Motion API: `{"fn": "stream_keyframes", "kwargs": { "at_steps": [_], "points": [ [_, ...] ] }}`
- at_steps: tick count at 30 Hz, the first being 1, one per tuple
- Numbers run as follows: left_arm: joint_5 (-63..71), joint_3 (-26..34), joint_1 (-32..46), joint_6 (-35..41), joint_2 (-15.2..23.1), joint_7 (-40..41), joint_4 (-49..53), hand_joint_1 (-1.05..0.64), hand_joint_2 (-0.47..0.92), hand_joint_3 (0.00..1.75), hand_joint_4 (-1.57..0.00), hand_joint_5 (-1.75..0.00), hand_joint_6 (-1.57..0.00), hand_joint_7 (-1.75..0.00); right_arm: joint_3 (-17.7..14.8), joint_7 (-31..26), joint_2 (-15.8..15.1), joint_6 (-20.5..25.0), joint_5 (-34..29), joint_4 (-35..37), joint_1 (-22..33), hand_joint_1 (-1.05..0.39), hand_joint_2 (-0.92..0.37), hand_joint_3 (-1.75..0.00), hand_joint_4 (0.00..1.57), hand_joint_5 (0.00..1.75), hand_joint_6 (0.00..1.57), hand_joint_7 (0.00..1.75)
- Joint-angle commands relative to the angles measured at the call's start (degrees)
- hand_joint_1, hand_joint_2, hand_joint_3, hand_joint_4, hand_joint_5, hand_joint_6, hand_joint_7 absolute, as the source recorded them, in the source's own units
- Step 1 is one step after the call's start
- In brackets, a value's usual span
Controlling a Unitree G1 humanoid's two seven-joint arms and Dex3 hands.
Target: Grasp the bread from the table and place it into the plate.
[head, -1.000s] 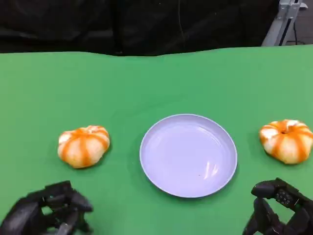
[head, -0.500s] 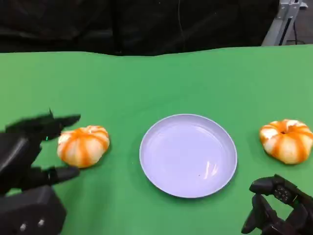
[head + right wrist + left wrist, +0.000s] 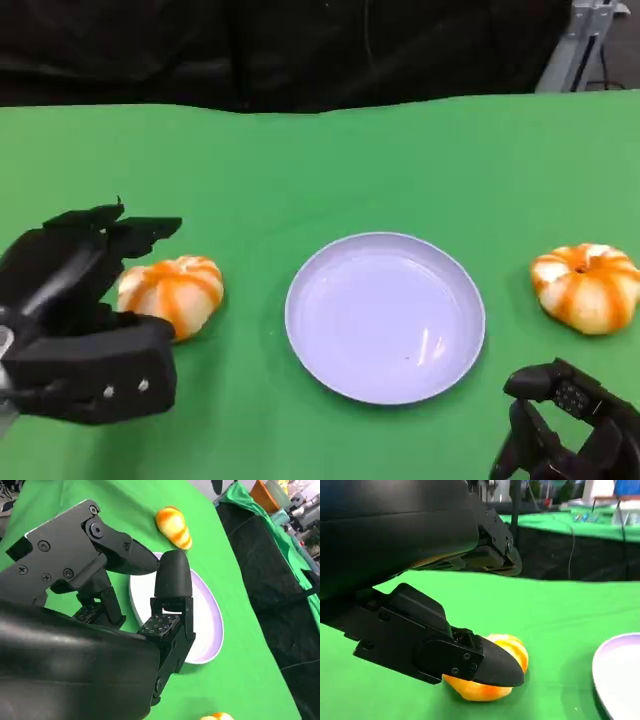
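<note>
Two orange-and-white striped bread rolls lie on the green table. The left bread (image 3: 178,290) (image 3: 512,649) sits between the spread fingers of my left hand (image 3: 75,320). That hand's upper fingers (image 3: 490,550) hover over the bread and its thumb (image 3: 470,662) lies in front of it; I see no firm grip. The lilac plate (image 3: 385,315) (image 3: 620,675) (image 3: 210,622) stands empty in the middle. The right bread (image 3: 588,288) lies to the plate's right. My right hand (image 3: 565,430) (image 3: 125,580) hovers near the front edge, fingers half bent, holding nothing.
Black cloth hangs behind the table's far edge (image 3: 320,108). A metal stand (image 3: 580,45) rises at the back right. The right wrist view has the left bread (image 3: 174,526) beyond the plate and a bit of the right bread (image 3: 217,716) nearby.
My left hand has risen from the front edge and moved forward and right, until its spread fingers bracket the left bread. The right hand has barely shifted. Both breads and the plate stay put.
</note>
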Motion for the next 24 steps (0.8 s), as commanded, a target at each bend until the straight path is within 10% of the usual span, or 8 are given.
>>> {"fn": "stream_keyframes", "kwargs": {
  "at_steps": [1, 24],
  "points": [
    [-0.7, -1.8, -2.6, 1.1, 0.4, -0.4, 3.5, -0.95, 0.92, 0.19, -0.21, 0.00, -0.40, 0.00, -0.3, -0.3, -0.3, -0.6, 0.0, -0.5, 0.3, -0.17, -0.55, -1.04, 0.93, 1.56, 0.88, 1.29],
    [-1.4, -10.9, -13.5, 1.5, -1.8, 2.1, 25.3, -0.98, 0.92, 0.27, -0.15, -0.01, -0.37, -0.01, 0.5, -1.3, 0.2, 0.2, 0.2, -2.4, 1.0, -0.18, -0.55, -1.06, 0.95, 1.53, 0.88, 1.30]
  ]
}}
